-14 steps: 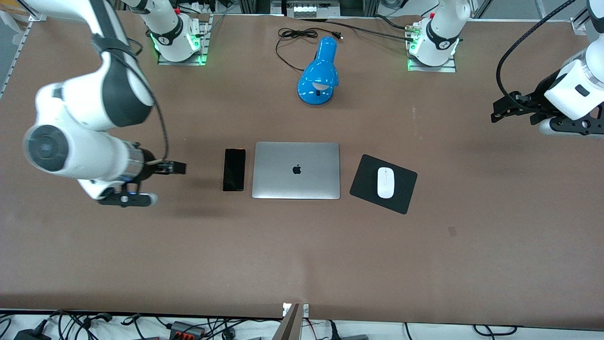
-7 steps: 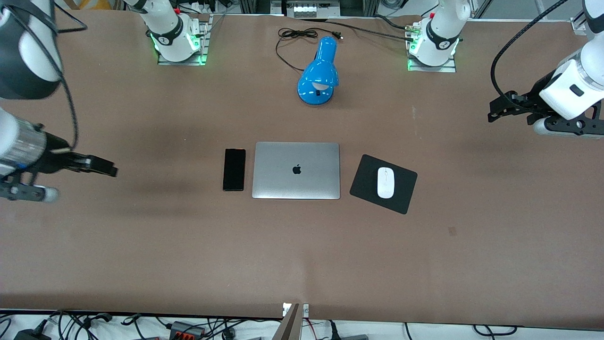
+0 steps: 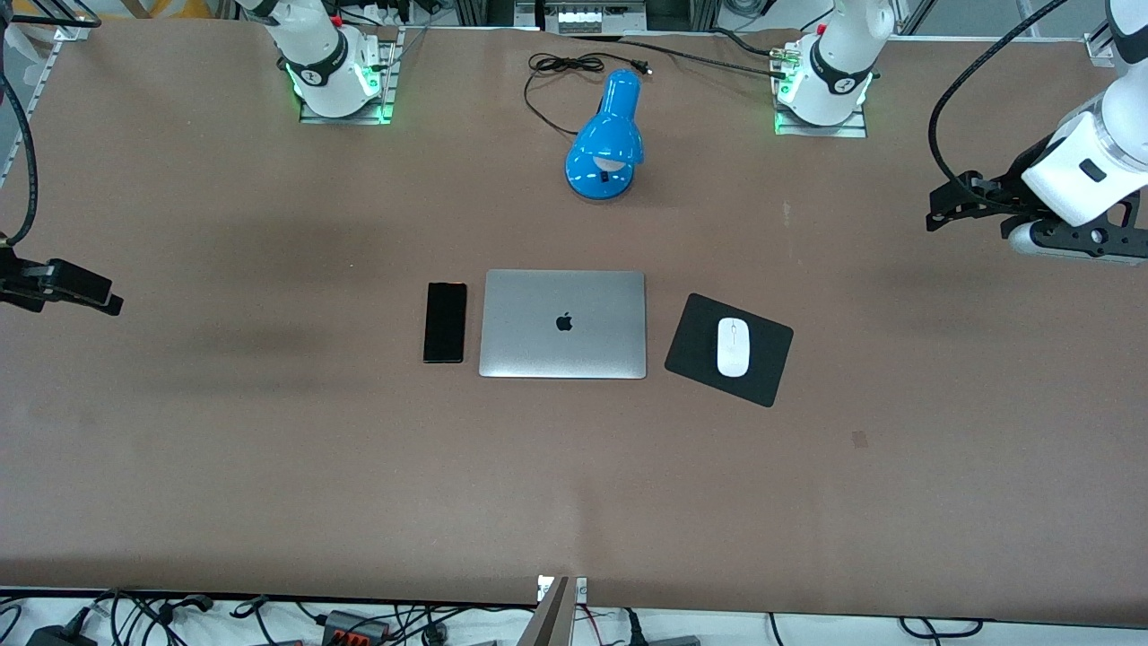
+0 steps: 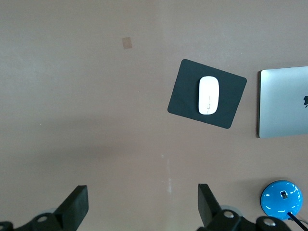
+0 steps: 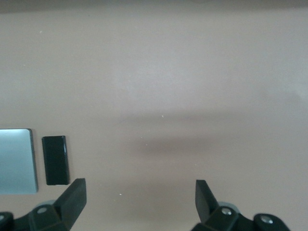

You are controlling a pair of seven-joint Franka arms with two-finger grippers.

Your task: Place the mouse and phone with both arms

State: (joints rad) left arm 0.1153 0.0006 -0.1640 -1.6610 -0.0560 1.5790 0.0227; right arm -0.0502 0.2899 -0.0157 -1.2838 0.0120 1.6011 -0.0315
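The white mouse (image 3: 733,347) lies on a black mouse pad (image 3: 695,345) beside the closed silver laptop (image 3: 562,324), toward the left arm's end. It also shows in the left wrist view (image 4: 209,95). The black phone (image 3: 445,322) lies flat beside the laptop, toward the right arm's end, and shows in the right wrist view (image 5: 56,160). My left gripper (image 3: 942,211) is open and empty, up over bare table at the left arm's end. My right gripper (image 3: 85,294) is open and empty over bare table at the right arm's end, mostly out of the front view.
A blue desk lamp (image 3: 607,142) lies on the table with its black cord (image 3: 556,67), farther from the front camera than the laptop. The two arm bases (image 3: 336,67) (image 3: 825,76) stand along the table's edge there. A small mark (image 3: 860,439) shows on the brown table.
My right arm has swung away from the phone toward the right arm's end of the table, nearly leaving the front view. My left gripper has shifted only slightly. Phone and mouse have not moved.
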